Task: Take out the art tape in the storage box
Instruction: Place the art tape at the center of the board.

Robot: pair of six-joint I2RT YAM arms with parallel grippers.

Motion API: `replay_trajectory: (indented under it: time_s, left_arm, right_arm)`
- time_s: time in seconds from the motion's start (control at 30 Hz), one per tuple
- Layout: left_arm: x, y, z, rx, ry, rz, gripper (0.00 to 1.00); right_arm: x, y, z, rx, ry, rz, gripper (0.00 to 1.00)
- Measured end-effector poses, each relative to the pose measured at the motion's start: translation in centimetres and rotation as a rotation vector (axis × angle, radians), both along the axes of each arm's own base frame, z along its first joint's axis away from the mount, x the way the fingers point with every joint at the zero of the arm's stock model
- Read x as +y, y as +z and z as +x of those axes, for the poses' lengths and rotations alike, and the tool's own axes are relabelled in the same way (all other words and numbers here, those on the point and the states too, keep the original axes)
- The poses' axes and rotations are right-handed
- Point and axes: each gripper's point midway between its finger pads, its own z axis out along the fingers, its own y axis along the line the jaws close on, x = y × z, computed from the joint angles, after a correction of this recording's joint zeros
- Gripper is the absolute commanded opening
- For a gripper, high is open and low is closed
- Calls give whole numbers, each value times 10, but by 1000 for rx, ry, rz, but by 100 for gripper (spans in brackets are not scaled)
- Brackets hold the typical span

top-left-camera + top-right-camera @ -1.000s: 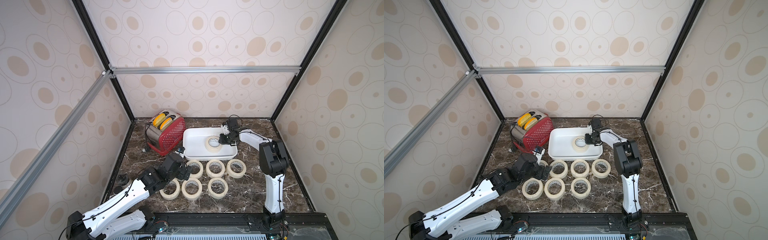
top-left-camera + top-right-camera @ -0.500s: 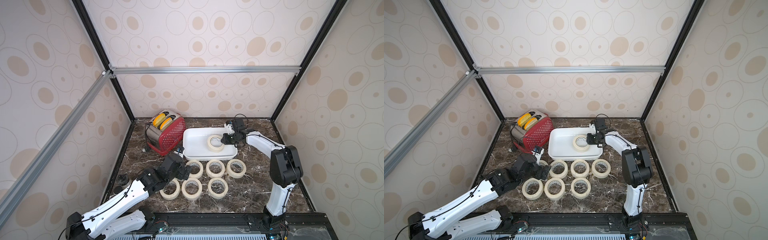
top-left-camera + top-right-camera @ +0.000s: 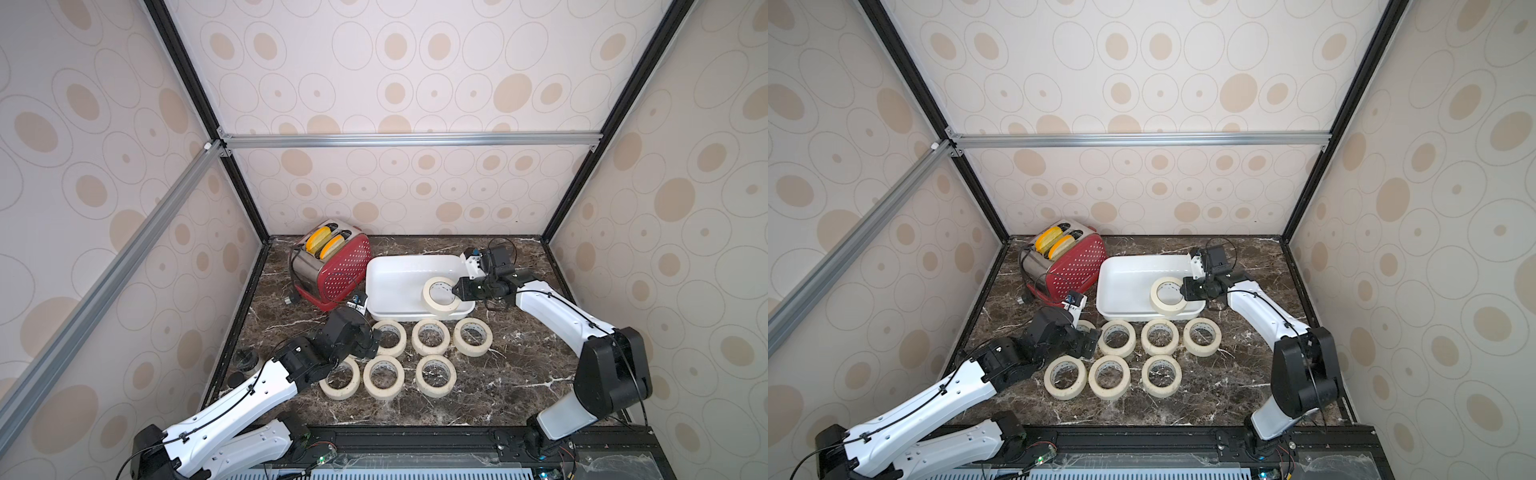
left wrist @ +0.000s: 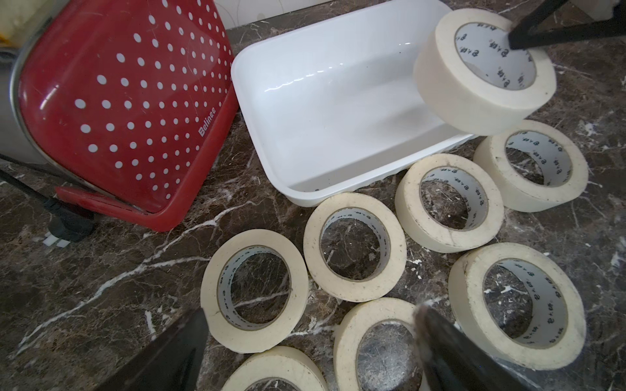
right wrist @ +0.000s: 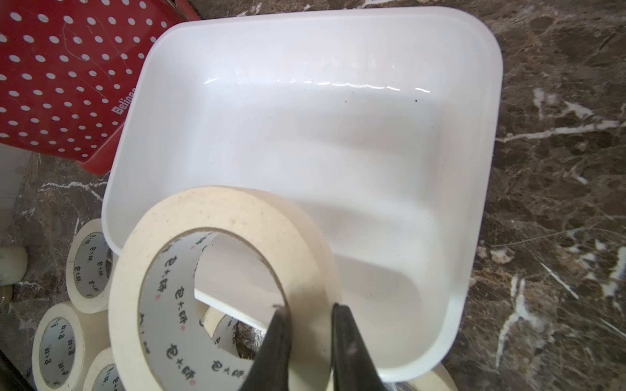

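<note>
Our right gripper (image 5: pixel 310 315) pinches the last masking-tape roll (image 5: pixel 125 298) by its wall, raised over the storage box (image 5: pixel 338 152) rim — next we carry it beside the other rolls (image 4: pixel 313 243); left gripper (image 4: pixel 311 309) stands spread.

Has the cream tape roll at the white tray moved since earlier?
Yes. Held by the right end effector, the cream masking-tape roll has shifted towards the near right corner of the white plastic tray, overlapping its rim.
</note>
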Motion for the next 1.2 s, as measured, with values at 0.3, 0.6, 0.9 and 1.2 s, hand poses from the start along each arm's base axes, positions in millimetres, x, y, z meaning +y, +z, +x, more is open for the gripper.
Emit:
replay_trajectory:
  time_s: [0.3, 0.6, 0.9, 1.2]
  left_arm:
    - [-3, 5, 4, -21, 3, -19, 99]
    - [-7, 2, 8, -20, 2, -16, 99]
    - [-10, -3, 11, -14, -4, -2, 99]
    - [-11, -5, 11, -9, -6, 6, 99]
  right_arm:
    - [-24, 13, -50, -6, 21, -33, 19]
    - [-56, 2, -104, 54, 1, -107, 20]
    - [-80, -22, -154, 143, -34, -132, 19]
    - [-92, -44, -183, 225, -72, -141, 19]
